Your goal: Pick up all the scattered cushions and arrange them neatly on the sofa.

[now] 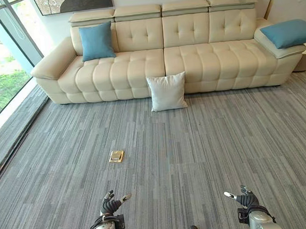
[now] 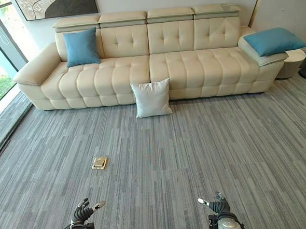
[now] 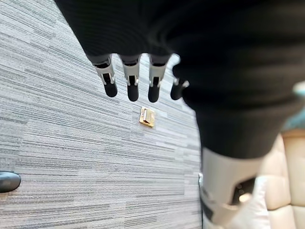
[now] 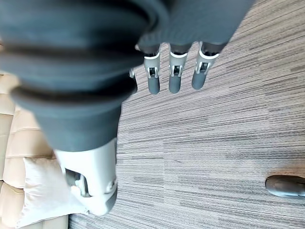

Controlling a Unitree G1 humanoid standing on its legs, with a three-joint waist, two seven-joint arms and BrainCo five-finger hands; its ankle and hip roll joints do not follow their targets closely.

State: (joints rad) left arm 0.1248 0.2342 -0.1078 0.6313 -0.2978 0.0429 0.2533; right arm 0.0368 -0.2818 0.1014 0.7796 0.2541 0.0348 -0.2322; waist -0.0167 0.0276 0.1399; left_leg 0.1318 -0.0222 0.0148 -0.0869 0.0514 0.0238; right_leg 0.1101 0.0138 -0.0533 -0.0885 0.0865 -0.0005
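Approach stage: white cushion (image 1: 166, 92) on the carpet (image 1: 207, 152) leaning against the sofa (image 1: 191, 55) front, both hands, left (image 1: 110, 204) and right (image 1: 245, 198), relaxed-open, empty, well short; next, walk closer.

A white cushion (image 1: 166, 92) stands on the grey carpeted floor (image 1: 207, 152), leaning against the sofa (image 1: 191, 60); a small brass plate (image 1: 116, 156), perhaps a socket cover, lies nearby.

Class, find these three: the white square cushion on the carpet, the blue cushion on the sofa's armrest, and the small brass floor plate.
White square fabric cushion (image 1: 166, 92), left eye view, centre of its face.
Blue cushion on the armrest (image 1: 288, 33), left eye view, middle of its top.
Small brass floor plate (image 1: 116, 156), left eye view, its centre.
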